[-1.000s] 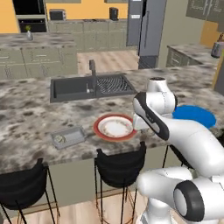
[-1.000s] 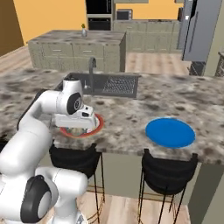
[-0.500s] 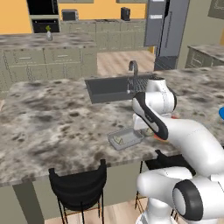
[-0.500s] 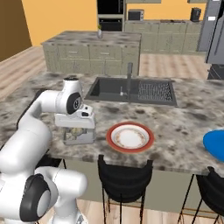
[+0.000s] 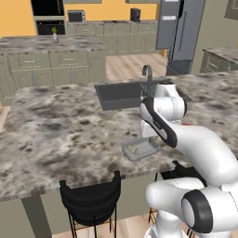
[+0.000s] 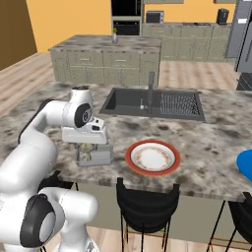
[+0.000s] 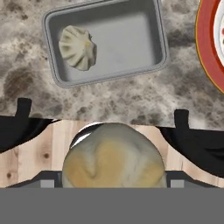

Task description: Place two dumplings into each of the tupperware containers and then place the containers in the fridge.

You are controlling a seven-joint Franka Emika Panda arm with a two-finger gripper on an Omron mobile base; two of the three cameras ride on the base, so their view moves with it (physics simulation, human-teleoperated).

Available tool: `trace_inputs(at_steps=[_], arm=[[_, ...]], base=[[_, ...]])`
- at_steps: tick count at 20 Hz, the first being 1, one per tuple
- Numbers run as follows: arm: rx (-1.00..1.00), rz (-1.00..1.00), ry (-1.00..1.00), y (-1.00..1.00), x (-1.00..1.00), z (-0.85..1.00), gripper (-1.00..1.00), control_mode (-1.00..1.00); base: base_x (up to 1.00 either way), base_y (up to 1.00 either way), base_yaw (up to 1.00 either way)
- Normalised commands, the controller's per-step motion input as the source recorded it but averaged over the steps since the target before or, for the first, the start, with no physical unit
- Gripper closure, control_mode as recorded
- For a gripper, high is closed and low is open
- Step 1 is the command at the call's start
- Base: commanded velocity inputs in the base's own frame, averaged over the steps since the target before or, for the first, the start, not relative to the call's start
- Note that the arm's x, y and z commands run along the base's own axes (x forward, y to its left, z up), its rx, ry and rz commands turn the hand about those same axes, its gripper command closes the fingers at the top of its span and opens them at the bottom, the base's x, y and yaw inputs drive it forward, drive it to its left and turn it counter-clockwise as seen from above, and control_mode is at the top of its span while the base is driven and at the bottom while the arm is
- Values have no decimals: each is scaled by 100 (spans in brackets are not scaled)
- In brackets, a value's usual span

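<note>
A grey tupperware container (image 7: 105,41) lies on the granite counter near its front edge, with one pale dumpling (image 7: 78,47) in its left end. My gripper (image 7: 103,111) hovers just short of it, over the counter's edge, shut on a second dumpling (image 7: 113,162) that sits deep between the fingers (image 7: 24,107). In the right base view the gripper (image 6: 88,146) appears right above the container (image 6: 96,156). The left base view shows the container (image 5: 142,148) with its dumpling (image 5: 132,149) beside my forearm. The grey fridge (image 5: 183,32) stands far back on the right.
A round white plate with a red rim (image 6: 134,165) lies on the counter right of the container, and a flat blue thing (image 6: 246,165) lies further right. The dark sink (image 6: 128,101) with its tap is behind. Black stools (image 6: 147,202) stand under the counter's front edge.
Both base views have shifted, so the base has moved along the counter; the container now lies just ahead of the hand. The gripper's hold looks the same.
</note>
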Motion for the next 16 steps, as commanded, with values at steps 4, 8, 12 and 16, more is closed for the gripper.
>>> trace_inputs(at_steps=[4,8,12,16], arm=[[0,0,0,5,25,-1,100,-100],[0,4,8,30,100,-34,100,-100],[0,1,22,2,100,-43,100,-100],[0,0,32,0,100,-48,100,-100]], base=[[71,11,0],[0,0,0],[0,0,0],[0,0,0]])
